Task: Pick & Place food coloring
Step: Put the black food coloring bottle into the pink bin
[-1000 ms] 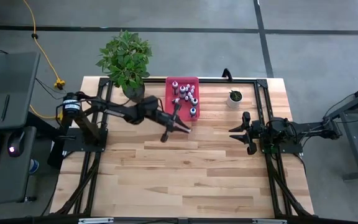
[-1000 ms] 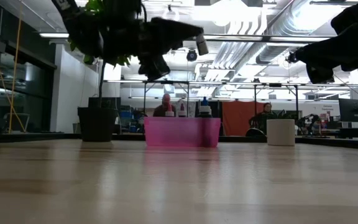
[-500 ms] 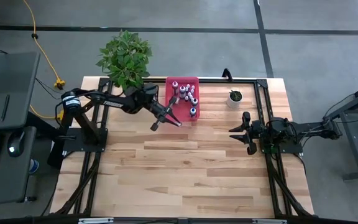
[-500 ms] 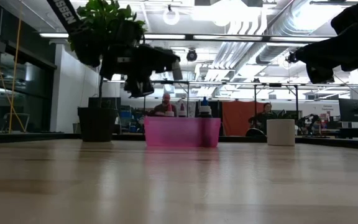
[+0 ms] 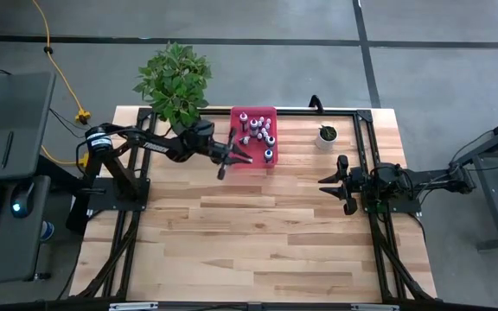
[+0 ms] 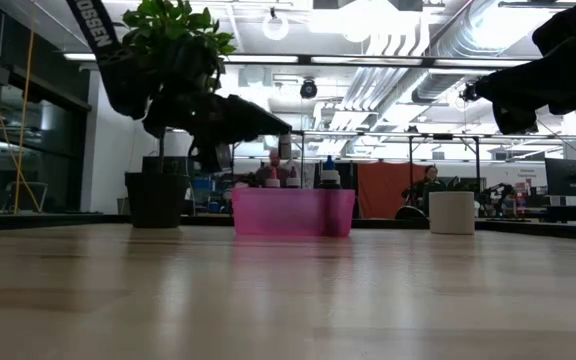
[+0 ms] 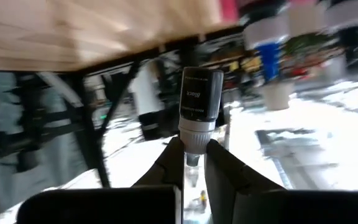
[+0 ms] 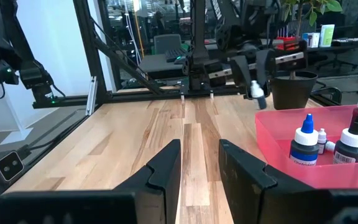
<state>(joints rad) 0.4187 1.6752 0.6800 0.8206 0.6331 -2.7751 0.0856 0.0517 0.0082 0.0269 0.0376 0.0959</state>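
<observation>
My left gripper [image 5: 242,155] hovers at the near left corner of the pink bin [image 5: 254,164], shut on a small dark-bodied food coloring bottle [image 7: 199,99] with a pale cap. That bottle also shows in the right wrist view [image 8: 257,91]. Several more food coloring bottles [image 5: 260,131] stand upright in the bin; in the right wrist view [image 8: 305,144] they show with white caps and dark or blue bodies. My right gripper [image 5: 329,185] waits open over the table's right side, apart from everything. My left gripper pinches the bottle by its pale cap end [image 7: 194,138] between the two fingers [image 7: 221,163]. The dark body sticks out beyond the fingertips. The fingers come roughly level from the table's left. The bottle is lifted clear of table and bin.
A large potted plant [image 5: 175,82] stands at the far left, behind my left arm. A small white pot with a green plant [image 5: 326,136] sits right of the bin. Bare wood [image 5: 258,233] covers the near half of the table. People sit in the room beyond.
My left gripper, holding the bottle throughout, has moved from the bin's near right corner toward the table's left and far edge, come down lower, and turned about its wrist. The bottle has travelled with it. My right arm has kept still.
</observation>
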